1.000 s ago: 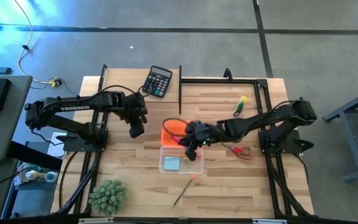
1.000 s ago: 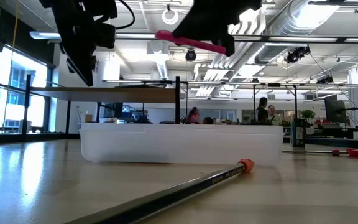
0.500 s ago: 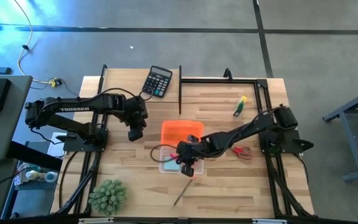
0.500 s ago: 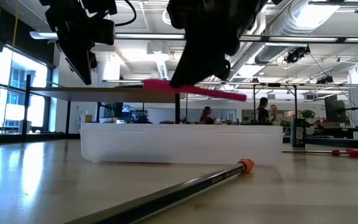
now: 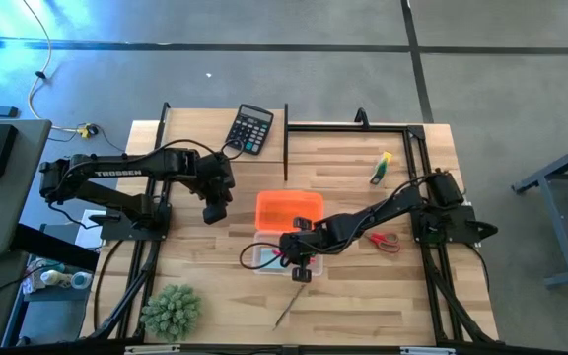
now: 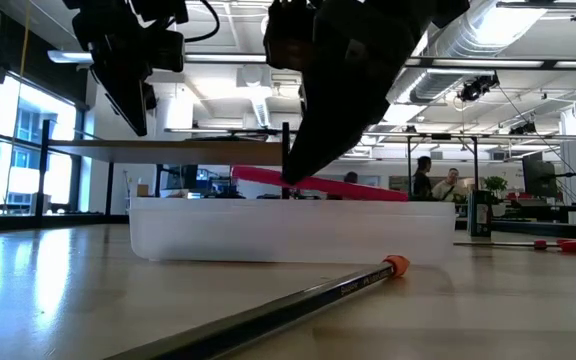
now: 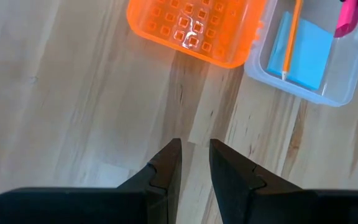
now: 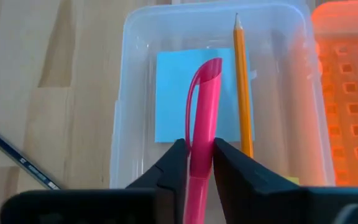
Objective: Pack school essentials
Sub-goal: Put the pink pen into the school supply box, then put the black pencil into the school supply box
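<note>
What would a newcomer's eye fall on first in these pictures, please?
Probably the pink pen pinched in the right gripper, poised over the clear box holding a blue note pad and an orange pencil. Next, the bright orange lid beside that box at mid-table.

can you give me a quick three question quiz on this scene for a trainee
1. True or false: the pink pen is between the fingers of the right end effector.
2. Which of these already lies inside the clear box? A) scissors B) blue note pad C) calculator
3. Fill in: the orange lid lies beside the clear box, on its ____ side, toward the calculator.

Key
1. True. The pen sits between the fingers, over the box.
2. B. The blue note pad lies on the box floor with an orange pencil; the scissors are on the table.
3. Far.
</note>
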